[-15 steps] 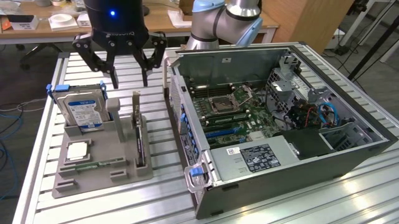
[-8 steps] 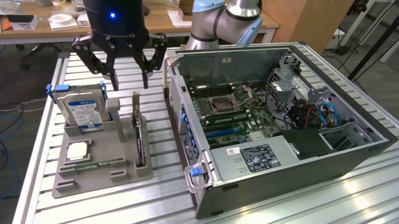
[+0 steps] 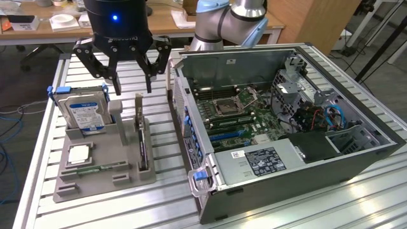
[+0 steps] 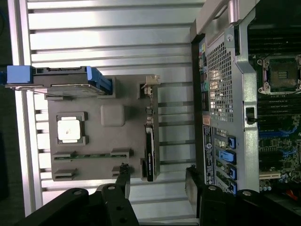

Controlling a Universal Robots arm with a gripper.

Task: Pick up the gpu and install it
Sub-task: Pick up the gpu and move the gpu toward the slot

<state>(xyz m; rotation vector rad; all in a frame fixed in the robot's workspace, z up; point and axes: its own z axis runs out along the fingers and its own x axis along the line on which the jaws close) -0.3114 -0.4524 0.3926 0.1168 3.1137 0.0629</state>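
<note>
The gpu [image 3: 141,139] is a thin dark card with a silver bracket at its far end. It stands on edge in a slot on the side of the grey holder [image 3: 124,179] nearest the computer case. From the wrist view the gpu [image 4: 149,141] appears as a narrow dark strip. My gripper [image 3: 133,85] hangs open high above the holder, over the card's middle and apart from it. In the wrist view my gripper [image 4: 157,183] has its two black fingers spread wide with nothing between them.
A hard drive [image 3: 83,112] with blue rails stands in the holder at the exterior view's left, with a processor [image 3: 77,155] and a memory stick [image 3: 95,168] lying in front of it. The open computer case [image 3: 356,157] lies at the right, its motherboard [image 3: 239,119] exposed. All rest on a slatted metal table [image 3: 159,210].
</note>
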